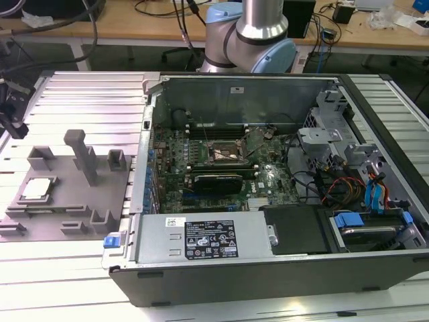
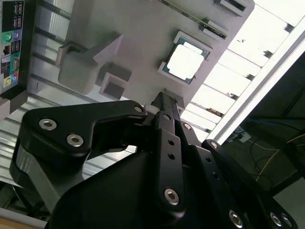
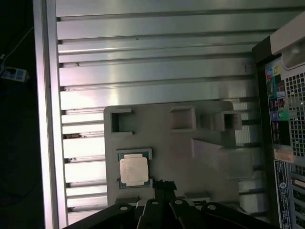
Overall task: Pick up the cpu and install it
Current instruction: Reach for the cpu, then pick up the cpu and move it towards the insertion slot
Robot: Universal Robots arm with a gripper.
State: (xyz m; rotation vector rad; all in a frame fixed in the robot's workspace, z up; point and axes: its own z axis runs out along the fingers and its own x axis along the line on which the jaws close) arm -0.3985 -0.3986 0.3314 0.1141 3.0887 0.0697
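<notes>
The cpu (image 1: 37, 190) is a small square chip with a silvery top and green rim. It lies flat in a recess of the grey fixture plate (image 1: 67, 201), on the exterior view's left, outside the computer case. Both wrist views look down on the cpu (image 2: 187, 62) (image 3: 133, 170). My black gripper (image 1: 15, 124) hangs above the fixture's far end, apart from the chip. In both wrist views its fingertips (image 2: 163, 101) (image 3: 164, 184) meet with nothing between them, and they point just beside the cpu. The black metal-framed socket (image 1: 224, 153) sits on the motherboard inside the case.
The open computer case (image 1: 268, 275) lies on a ribbed aluminium table (image 1: 87, 100). A long black graphics card (image 1: 216, 182) lies below the socket, with cables and drive bays on the exterior view's right. Grey posts (image 1: 84, 154) rise from the fixture near the cpu.
</notes>
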